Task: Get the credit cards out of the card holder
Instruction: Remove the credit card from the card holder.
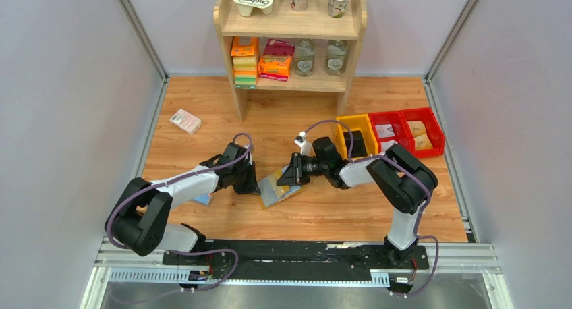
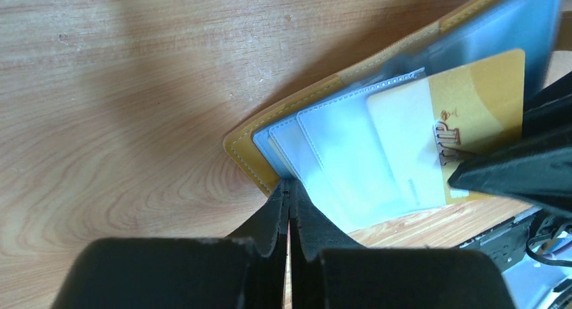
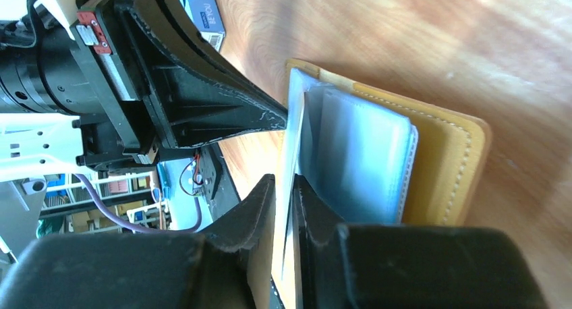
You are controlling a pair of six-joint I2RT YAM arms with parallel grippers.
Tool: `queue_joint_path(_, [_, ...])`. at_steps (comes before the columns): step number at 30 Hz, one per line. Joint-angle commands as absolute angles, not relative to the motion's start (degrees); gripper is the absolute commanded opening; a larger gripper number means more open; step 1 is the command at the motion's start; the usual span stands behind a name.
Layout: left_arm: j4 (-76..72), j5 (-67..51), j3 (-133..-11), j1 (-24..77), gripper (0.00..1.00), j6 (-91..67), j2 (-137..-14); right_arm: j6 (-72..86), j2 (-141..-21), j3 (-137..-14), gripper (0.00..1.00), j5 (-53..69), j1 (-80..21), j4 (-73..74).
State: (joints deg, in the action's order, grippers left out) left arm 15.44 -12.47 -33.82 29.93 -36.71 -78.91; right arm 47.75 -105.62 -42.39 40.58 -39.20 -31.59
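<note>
The tan card holder (image 1: 280, 187) lies open on the wooden table between my two grippers, its clear blue-grey sleeves fanned out (image 2: 337, 147). My left gripper (image 2: 289, 186) is shut, its tips resting on the holder's near corner by the stitched tan edge (image 2: 249, 154). I cannot tell whether they pinch a sleeve. A gold credit card (image 2: 472, 113) marked VIP sticks out of a sleeve. My right gripper (image 3: 287, 187) is closing on a thin edge, standing up from the holder (image 3: 445, 160). In the top view the left gripper (image 1: 255, 186) is at the holder's left edge and the right gripper (image 1: 283, 176) is over the holder.
A wooden shelf (image 1: 290, 25) with packets, jars and cups stands at the back. Yellow (image 1: 357, 133) and red bins (image 1: 405, 130) sit at the right. A pink-white packet (image 1: 185, 120) lies far left. A blue bar (image 1: 202, 200) lies under the left arm.
</note>
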Motion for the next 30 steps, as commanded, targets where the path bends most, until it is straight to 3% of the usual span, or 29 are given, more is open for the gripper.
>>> queue_joint_path(1, [18.72,-7.38,-31.55,30.32,0.01,-34.01,-82.00,46.76,-102.13,-41.92,0.15,41.92,-37.27,-34.46])
queue_joint_path(8, [17.75,-7.65,-31.38,30.24,0.01,-34.19,-78.58,45.70,-99.15,-39.03,0.00,39.21,-35.69,-32.61])
queue_joint_path(13, [16.70,-7.73,-31.73,30.32,0.05,-34.45,-75.77,43.86,-94.76,-37.53,0.00,36.83,-35.33,-29.10])
queue_joint_path(23, [16.88,-8.09,-35.94,30.32,0.40,-36.82,-65.22,47.01,-78.51,-32.88,0.00,24.10,-35.33,-24.87])
queue_joint_path(30, [8.29,-11.59,-36.39,30.24,0.62,-44.64,-53.89,55.27,-65.06,-26.73,0.00,13.03,-36.30,-33.64])
